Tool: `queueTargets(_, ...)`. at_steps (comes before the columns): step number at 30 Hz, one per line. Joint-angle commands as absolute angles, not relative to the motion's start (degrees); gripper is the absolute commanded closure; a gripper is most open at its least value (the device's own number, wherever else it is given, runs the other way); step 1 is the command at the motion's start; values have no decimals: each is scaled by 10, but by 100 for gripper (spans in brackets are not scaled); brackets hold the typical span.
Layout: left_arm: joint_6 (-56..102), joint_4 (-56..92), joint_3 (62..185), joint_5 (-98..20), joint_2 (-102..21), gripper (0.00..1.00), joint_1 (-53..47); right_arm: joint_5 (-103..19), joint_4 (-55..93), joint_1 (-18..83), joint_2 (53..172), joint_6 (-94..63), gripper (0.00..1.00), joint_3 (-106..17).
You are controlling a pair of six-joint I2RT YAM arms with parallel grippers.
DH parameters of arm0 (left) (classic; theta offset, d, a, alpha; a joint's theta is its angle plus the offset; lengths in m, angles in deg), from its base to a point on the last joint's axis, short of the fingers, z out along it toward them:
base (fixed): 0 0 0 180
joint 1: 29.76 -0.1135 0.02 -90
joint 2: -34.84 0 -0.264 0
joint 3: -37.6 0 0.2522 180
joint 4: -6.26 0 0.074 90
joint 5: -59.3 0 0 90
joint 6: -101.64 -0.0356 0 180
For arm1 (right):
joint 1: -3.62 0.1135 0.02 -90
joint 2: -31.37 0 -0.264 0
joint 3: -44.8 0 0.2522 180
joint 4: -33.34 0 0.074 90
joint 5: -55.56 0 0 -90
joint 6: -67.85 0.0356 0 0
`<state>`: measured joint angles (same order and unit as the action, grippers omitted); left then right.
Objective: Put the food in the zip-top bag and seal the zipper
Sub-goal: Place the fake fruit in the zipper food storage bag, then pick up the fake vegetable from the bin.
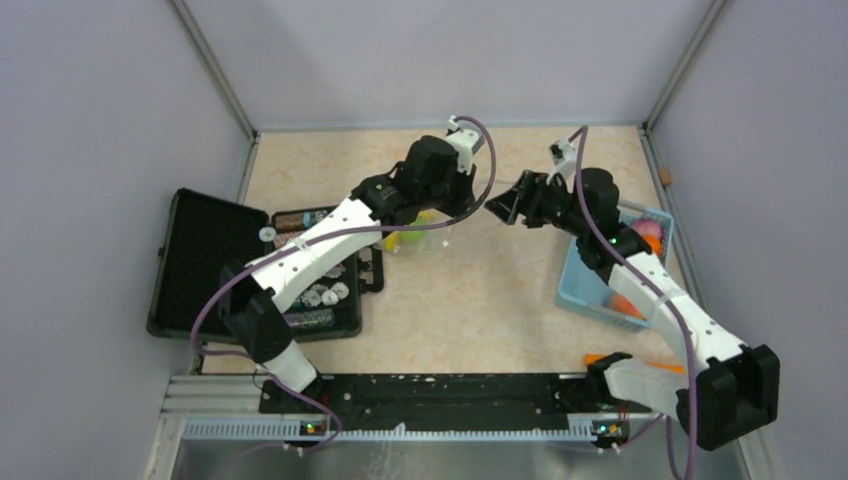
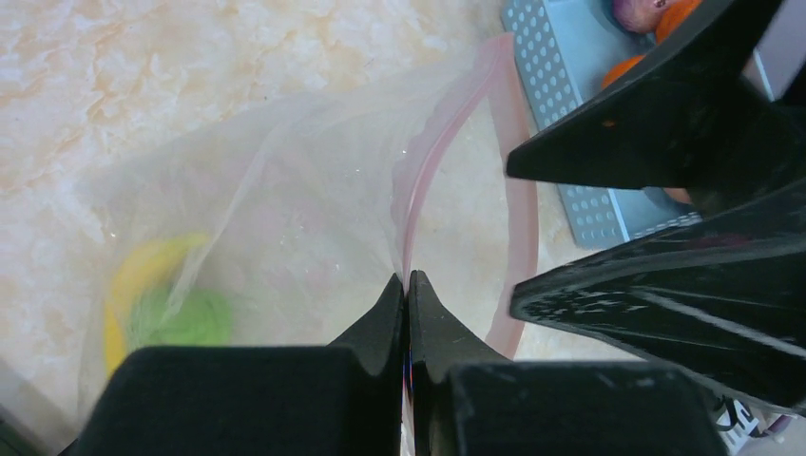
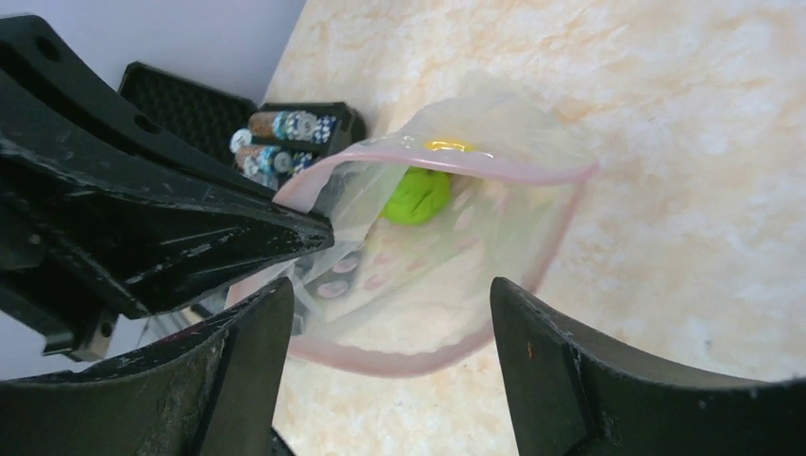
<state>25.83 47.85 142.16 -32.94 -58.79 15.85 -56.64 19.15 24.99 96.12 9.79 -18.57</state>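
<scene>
Clear bag at mid-table, just right of black case, under left arm. Mouth gaping toward right gripper, closed end away from it. Pink zipper bowed into a long loop around the mouth, long axis lower left to upper right in right wrist view.

Left gripper clamped fully shut on bag's near rim, right on the zipper strip. Right gripper spread wide, nothing in it, just in front of the mouth; contact with bag not clear.

Inside bag, at closed end: banana and green apple, touching.

- Left wrist only: pinch point on strip, banana's curve.
- Right wrist only: mouth seen from the front, apple deep inside, tokens in case.
- Top only: blue basket at right edge, well apart from bag, more fruit in it. Bag mostly hidden by left arm.
</scene>
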Motion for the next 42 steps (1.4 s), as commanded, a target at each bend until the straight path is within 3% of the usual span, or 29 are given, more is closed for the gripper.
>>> queueTargets(1,251,457,1435,-314,-563,100,161,-497,88,256,892,38,25,-264)
queueTargets(12,249,448,1431,-312,-561,100,160,-142,-65,247,804,65,19,-214)
queueTargets(30,246,448,1418,-312,-553,100,160,-203,-141,6,889,106,8,-169)
queueTargets(36,243,447,1414,-293,-547,100,161,-99,-163,-2,924,90,7,-224)
queueTargets(42,215,438,1403,-283,-532,100,159,8,-202,-2,1041,72,8,-328)
